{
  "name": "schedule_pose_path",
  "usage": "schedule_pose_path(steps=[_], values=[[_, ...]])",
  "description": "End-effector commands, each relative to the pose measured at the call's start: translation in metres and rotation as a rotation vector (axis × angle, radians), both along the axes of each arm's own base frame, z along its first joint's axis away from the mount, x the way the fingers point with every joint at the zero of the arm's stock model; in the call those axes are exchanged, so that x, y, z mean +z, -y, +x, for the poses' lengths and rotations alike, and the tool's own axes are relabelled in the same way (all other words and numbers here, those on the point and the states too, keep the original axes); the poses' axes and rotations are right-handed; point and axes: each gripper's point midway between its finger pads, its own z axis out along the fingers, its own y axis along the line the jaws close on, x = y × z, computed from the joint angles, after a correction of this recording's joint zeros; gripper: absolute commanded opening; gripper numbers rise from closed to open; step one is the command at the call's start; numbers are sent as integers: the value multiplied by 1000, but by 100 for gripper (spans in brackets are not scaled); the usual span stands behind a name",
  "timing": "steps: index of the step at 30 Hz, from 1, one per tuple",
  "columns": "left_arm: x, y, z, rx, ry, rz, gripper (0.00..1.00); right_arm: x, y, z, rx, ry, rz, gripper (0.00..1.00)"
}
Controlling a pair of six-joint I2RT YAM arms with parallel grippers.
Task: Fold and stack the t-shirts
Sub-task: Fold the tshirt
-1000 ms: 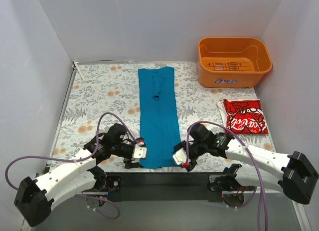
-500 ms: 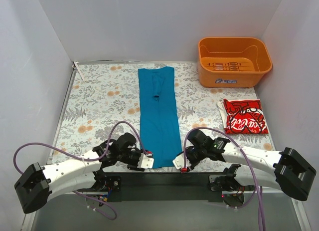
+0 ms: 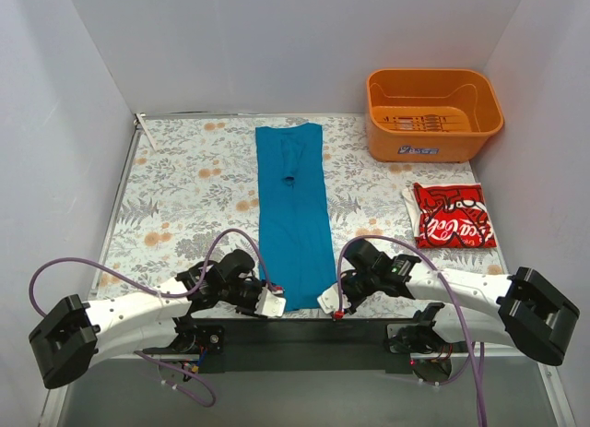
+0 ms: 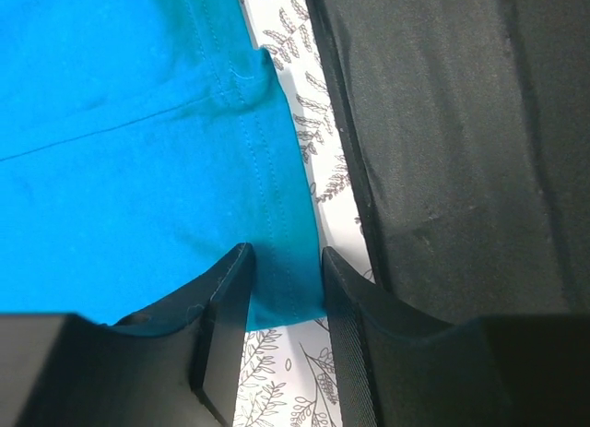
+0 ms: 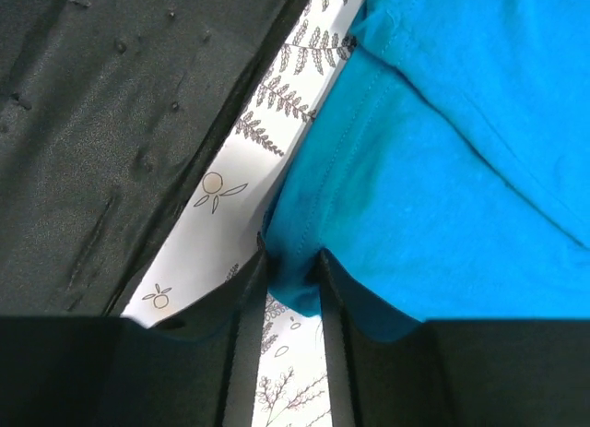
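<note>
The teal-blue t-shirt (image 3: 293, 215) lies as a long narrow strip down the middle of the flowered table (image 3: 184, 187), hem towards me. My left gripper (image 3: 270, 302) is at the hem's near left corner. In the left wrist view its jaws (image 4: 286, 261) stand a little apart with flat teal cloth (image 4: 138, 150) between them. My right gripper (image 3: 329, 301) is at the near right corner. In the right wrist view it (image 5: 292, 261) is closing on a bunched fold of the teal hem (image 5: 442, 150). The red t-shirt (image 3: 452, 215) with white lettering lies folded at the right.
An orange plastic basket (image 3: 433, 113) stands at the back right, just behind the red shirt. A black strip (image 3: 295, 335) runs along the table's near edge, right beside both grippers. White walls close in the left, back and right sides.
Both grippers have moved down onto the corners of the teal hem. The shirts have not moved.
</note>
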Motion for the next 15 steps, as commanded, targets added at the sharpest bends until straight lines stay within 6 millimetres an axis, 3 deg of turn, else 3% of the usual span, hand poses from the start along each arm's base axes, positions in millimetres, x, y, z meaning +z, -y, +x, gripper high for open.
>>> schedule_pose_path(steps=[1, 2, 4, 7, 15], values=[[-15, -12, -1, 0, 10, 58, 35, -24, 20, -5, 7, 6, -97, 30], [-17, -12, -2, 0, 5, 65, 32, -26, 21, -5, 13, 12, -101, 28], [-18, -13, -1, 2, 3, 72, 15, -28, 22, -5, 17, 15, -107, 17], [-8, -6, 0, 6, 2, 44, 3, -22, 18, -2, 3, 20, -94, 2], [44, 16, -6, -15, -37, -86, 0, 28, -7, -2, -28, -11, 22, 1]])
